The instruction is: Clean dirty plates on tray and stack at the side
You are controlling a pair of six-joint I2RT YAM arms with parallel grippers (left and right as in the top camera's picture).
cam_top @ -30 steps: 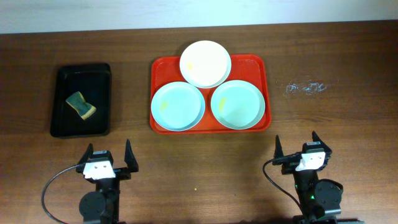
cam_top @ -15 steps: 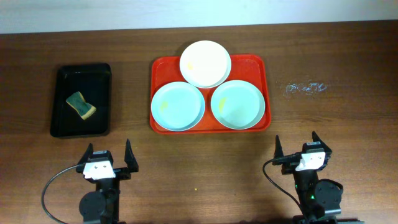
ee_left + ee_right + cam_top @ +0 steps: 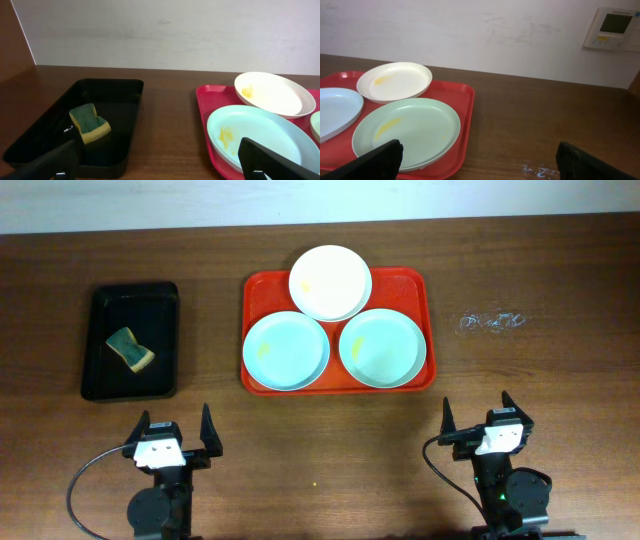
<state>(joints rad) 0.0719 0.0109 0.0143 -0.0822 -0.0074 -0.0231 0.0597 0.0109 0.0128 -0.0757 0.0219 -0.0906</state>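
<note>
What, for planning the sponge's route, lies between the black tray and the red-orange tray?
Only bare brown wooden tabletop separates the small black rectangular tray from the red-orange plastic tray, as the overhead view shows.

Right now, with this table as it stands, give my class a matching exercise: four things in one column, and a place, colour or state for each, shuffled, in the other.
Things
1. sponge
2. white plate
3. big tray
4. left gripper

Descriptions
A. open, holding nothing
B. red, with a raised rim
C. lies in the black tray
D. sits at the big tray's far edge

Pairs: 1-C, 2-D, 3-B, 4-A
</note>
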